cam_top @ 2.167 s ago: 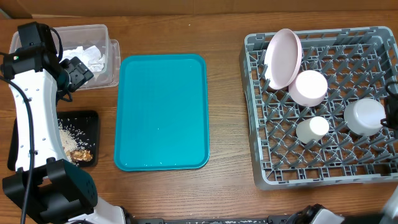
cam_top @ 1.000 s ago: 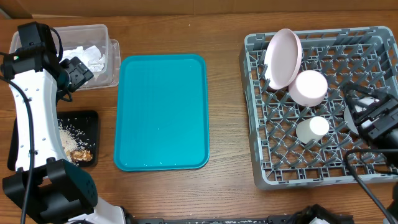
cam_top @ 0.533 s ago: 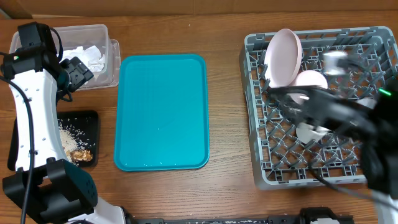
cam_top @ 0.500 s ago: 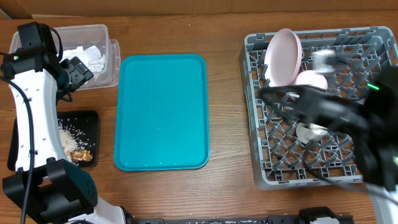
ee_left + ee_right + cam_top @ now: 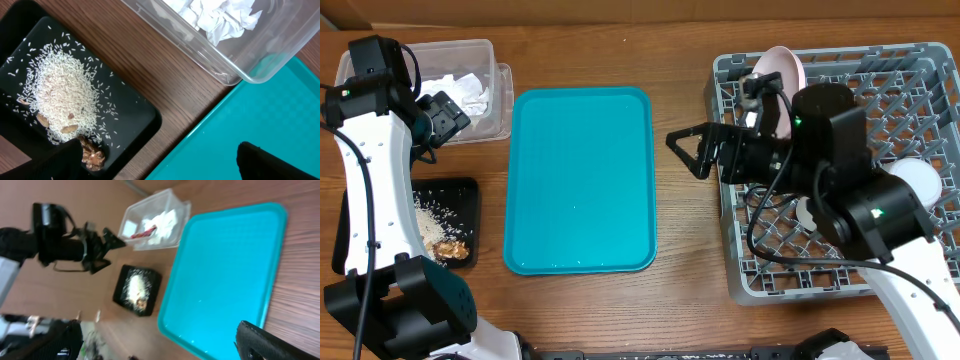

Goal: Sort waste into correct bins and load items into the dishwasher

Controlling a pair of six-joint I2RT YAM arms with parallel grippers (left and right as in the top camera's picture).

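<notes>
Between the teal tray (image 5: 580, 180) and the grey rack (image 5: 800, 285), the right gripper (image 5: 688, 155) hangs spread and empty. The left gripper (image 5: 448, 116), also spread, sits beside the clear tub (image 5: 485, 48) holding the napkins (image 5: 460, 90). Rice (image 5: 432, 222) lies in the black tray (image 5: 468, 195), and a pink plate (image 5: 782, 60) stands in the grey rack.

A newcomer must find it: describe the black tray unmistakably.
Find the large teal serving tray mid-table. Beside its lower left corner, seen from overhead, lies the black tray: shallow, opaque, holding rice, unlike the clear tub of napkins.
</notes>
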